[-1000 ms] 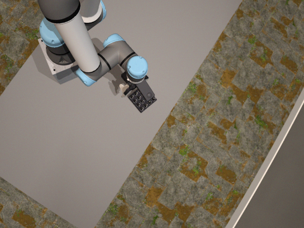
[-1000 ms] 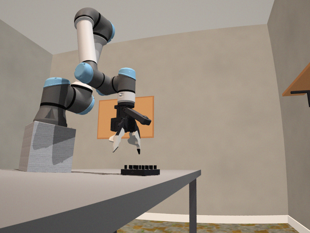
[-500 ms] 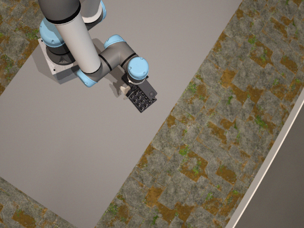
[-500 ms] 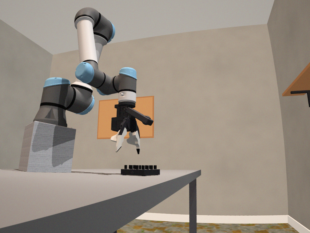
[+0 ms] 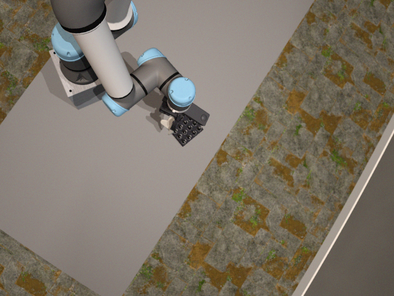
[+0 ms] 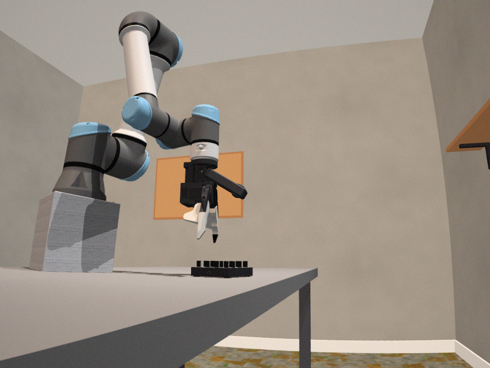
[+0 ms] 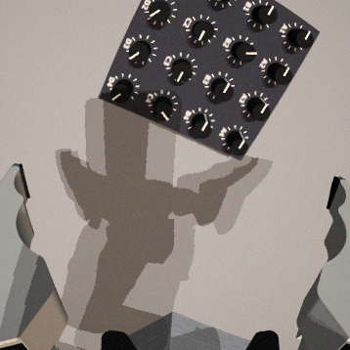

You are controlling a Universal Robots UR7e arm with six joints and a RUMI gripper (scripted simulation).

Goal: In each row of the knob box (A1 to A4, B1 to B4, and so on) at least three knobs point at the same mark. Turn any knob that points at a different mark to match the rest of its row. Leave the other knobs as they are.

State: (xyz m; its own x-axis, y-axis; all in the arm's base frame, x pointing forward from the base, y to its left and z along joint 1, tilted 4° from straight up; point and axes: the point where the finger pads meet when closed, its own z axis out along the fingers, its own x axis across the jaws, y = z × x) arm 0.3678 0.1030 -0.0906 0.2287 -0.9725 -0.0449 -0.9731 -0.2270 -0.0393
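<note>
The black knob box (image 5: pixel 188 131) (image 6: pixel 221 271) (image 7: pixel 169 39) lies flat on the grey table (image 5: pixel 95 178) (image 6: pixel 118 301), near its far edge. It carries a grid of round black knobs, each with a white pointer line. In the wrist view the box sits turned at an angle at the top, and its top edge is cut off. One knob (image 7: pixel 241 50) points sideways to the right, unlike the knobs around it. The labels are too small to read. My gripper (image 6: pixel 207 238) (image 7: pixel 181 172) (image 5: pixel 172 123) is open and empty. It hangs well above the table, over the box's edge nearest the arm.
The arm's grey pedestal (image 6: pixel 75 233) (image 5: pixel 65 84) stands at the table's back left. The table edge (image 6: pixel 310 273) drops off just right of the box. An orange panel (image 6: pixel 168 189) hangs on the back wall and a shelf (image 6: pixel 471 134) on the right wall.
</note>
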